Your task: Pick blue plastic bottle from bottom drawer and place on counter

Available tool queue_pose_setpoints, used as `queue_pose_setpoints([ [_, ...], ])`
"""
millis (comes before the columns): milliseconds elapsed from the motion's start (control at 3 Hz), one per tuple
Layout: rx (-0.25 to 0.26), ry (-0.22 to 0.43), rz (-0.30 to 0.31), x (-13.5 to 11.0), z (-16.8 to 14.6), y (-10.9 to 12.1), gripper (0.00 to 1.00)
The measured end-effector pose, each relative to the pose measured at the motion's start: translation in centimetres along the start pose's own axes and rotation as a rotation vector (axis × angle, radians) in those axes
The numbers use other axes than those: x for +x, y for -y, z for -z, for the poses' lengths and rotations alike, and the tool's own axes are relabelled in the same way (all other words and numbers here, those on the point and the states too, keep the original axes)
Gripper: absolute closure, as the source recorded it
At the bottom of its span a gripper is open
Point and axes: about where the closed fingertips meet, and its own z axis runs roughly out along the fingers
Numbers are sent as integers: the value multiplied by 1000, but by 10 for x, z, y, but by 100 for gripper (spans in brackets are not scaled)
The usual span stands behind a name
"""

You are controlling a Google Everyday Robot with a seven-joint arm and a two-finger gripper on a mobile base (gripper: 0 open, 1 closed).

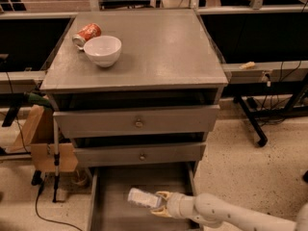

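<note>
The blue plastic bottle (pixel 142 198) is a small clear bottle with a pale blue-white label. It lies on its side above the floor of the open bottom drawer (pixel 115 186), near the middle. My gripper (pixel 159 204) reaches in from the lower right and is shut on the bottle's right end. The white arm (pixel 231 215) runs off toward the bottom right corner. The counter (pixel 163 47) is the broad grey top of the cabinet, above the drawers.
A white bowl (pixel 102 50) and an orange-red soda can (pixel 86 33) lying on its side sit at the counter's back left. Two upper drawers with brass knobs (pixel 138 124) stand slightly pulled out. A cardboard box (pixel 43 143) and cables are left of the cabinet.
</note>
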Motion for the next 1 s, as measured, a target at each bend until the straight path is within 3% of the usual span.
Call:
queue_pose_setpoints([
  [333, 66, -56, -6, -15, 73, 18, 100],
  [667, 140, -132, 21, -51, 147, 42, 100],
  [1000, 156, -139, 47, -59, 155, 53, 100],
])
